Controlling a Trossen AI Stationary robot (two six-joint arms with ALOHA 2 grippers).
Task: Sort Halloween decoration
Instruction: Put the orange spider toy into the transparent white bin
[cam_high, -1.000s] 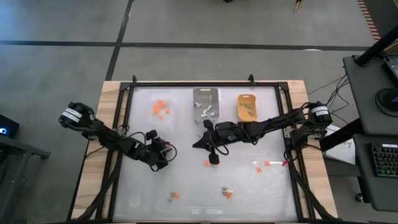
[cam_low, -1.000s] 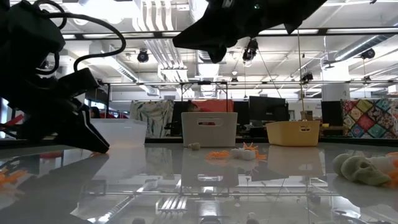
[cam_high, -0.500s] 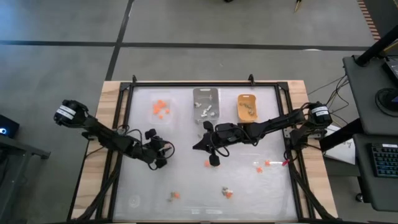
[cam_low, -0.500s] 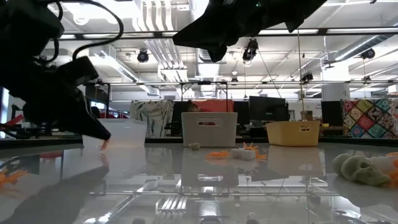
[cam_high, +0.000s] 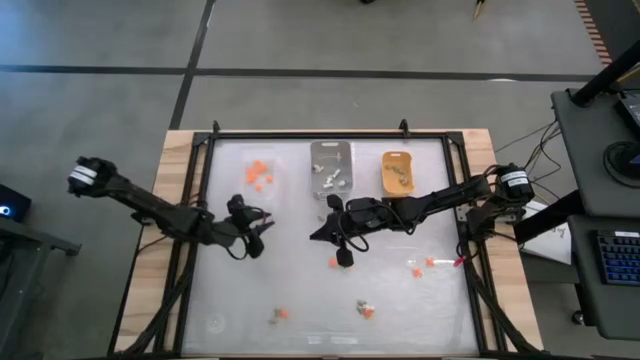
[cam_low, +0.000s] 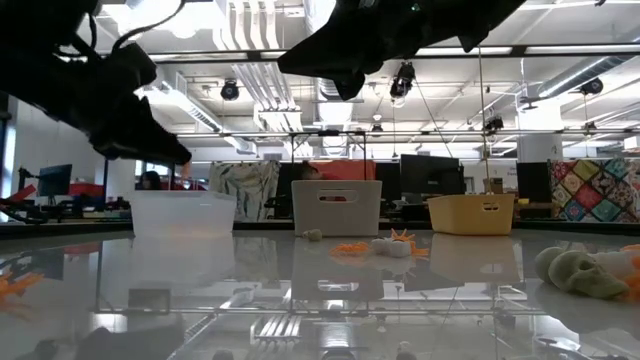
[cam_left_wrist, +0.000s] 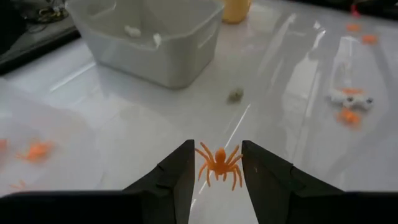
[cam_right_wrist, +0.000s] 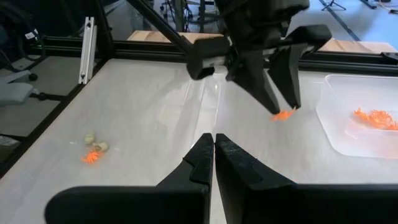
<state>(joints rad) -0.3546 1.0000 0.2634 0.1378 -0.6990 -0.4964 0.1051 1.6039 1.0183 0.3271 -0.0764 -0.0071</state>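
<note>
Spider (cam_left_wrist: 218, 163) now rides between the fingers of the left gripper (cam_left_wrist: 216, 167), pinched and lifted clear of the table (cam_high: 300, 280). Over the last second the left arm has pulled back and risen from the table toward the clear tray (cam_high: 258, 175), so in the low view its gripper hangs above that tray's rim rather than down at the surface. That tray already holds other orange trinkets, so the pick looks done and the drop is the step due next; the gripper is near the tray but not yet over it in the high view. Right gripper (cam_right_wrist: 214, 151) has not shifted: fingers clenched on nothing, hovering just in front of the grey tray (cam_high: 331, 165). Loose trinkets lie well away from the clear tray, along the table's front and right.
</note>
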